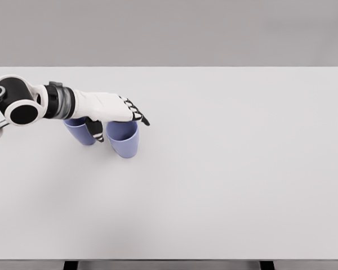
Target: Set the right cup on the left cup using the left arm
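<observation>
Two blue cups stand upright and close together on the white table, at its left. The left cup (pixel 80 131) is partly hidden under my left forearm. The right cup (pixel 123 140) shows its open mouth and front wall. My left hand (pixel 119 121) reaches in from the left and hovers over the far rim of the right cup. Its fingers (pixel 137 115) stretch out straight past the rim, and its thumb (pixel 96 133) points down into the gap between the two cups. The hand is open and I see no grip on either cup. My right arm is out of sight.
The white table (pixel 231 169) fills the view, with its front edge near the bottom of the picture and a grey wall behind its far edge.
</observation>
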You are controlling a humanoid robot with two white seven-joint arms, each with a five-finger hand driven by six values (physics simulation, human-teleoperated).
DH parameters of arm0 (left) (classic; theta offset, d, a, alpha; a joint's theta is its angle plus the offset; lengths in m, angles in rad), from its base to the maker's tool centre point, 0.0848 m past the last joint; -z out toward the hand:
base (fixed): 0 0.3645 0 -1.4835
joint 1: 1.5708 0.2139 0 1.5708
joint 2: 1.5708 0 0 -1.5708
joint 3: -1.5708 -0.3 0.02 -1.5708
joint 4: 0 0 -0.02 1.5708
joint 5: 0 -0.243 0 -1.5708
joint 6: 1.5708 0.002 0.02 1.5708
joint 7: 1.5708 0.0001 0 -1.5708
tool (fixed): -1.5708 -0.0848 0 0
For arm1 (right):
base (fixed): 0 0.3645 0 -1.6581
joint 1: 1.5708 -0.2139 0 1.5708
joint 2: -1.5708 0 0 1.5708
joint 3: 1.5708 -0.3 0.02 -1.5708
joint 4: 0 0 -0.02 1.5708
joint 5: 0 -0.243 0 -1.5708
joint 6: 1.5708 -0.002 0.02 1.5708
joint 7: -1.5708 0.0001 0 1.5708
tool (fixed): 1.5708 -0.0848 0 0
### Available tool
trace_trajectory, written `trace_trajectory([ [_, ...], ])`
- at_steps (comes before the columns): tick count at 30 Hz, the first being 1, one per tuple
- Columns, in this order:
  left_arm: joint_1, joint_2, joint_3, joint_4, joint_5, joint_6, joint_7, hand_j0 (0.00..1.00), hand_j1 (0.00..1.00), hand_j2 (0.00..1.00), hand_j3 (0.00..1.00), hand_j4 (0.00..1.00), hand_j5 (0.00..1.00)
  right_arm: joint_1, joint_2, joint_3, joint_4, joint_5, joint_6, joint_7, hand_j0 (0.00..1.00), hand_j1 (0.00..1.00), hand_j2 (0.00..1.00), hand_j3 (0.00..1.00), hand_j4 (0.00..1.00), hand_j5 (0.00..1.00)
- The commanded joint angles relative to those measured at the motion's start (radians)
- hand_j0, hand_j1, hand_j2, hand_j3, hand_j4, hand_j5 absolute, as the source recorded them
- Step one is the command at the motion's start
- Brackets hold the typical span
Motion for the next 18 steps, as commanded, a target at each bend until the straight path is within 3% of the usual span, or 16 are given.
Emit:
trace_trajectory([
  [1, 0.0, 0.0, 0.002, 0.001, 0.001, 0.0, 0.0, 0.94, 0.94, 0.94, 0.94, 0.94, 0.94, 0.0, 0.0, -0.001, 0.0, 0.0, -0.001, 0.0, 1.0, 1.0, 1.0, 1.0, 1.0, 1.0],
  [18, 0.003, 0.007, 0.002, 0.0, 0.003, 0.0, 0.0, 0.75, 0.75, 0.75, 0.75, 0.75, 0.75, 0.0, 0.0, -0.001, 0.0, 0.0, -0.001, 0.0, 1.0, 1.0, 1.0, 1.0, 1.0, 1.0],
])
